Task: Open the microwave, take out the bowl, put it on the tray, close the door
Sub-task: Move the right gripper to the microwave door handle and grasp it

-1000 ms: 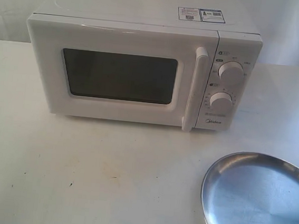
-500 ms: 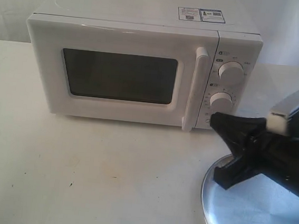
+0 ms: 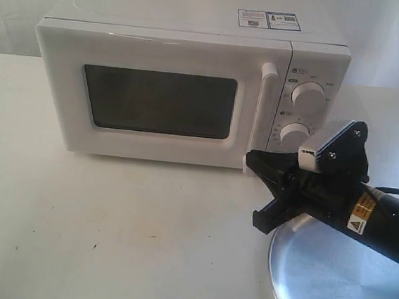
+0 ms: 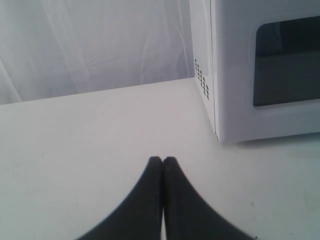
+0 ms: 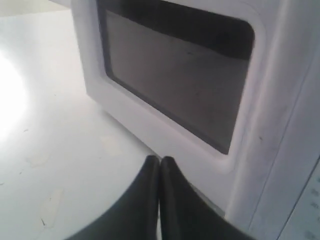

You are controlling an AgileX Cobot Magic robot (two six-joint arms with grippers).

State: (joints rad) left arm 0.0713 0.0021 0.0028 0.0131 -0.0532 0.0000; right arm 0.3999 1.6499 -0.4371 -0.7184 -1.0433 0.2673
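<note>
The white microwave [image 3: 184,84] stands at the back of the table with its door [image 3: 155,99] closed. The bowl is hidden. My right gripper [image 3: 253,159] is shut and empty, its tip close to the lower end of the long handle [image 3: 262,120]. In the right wrist view the shut right gripper [image 5: 160,161] points at the door's lower edge below the dark window [image 5: 175,70]. The silver tray [image 3: 342,283] lies at the front right, partly under the right arm. My left gripper [image 4: 162,161] is shut and empty over bare table, off the microwave's side wall [image 4: 202,65].
Two round dials [image 3: 307,95] sit to the right of the handle. A white backdrop hangs behind the white table [image 3: 107,225]. The tray runs off the exterior view's right and bottom edges.
My right arm has come into the exterior view from the right and moved left and down, from over the tray to the handle's lower end. The microwave door has not moved.
</note>
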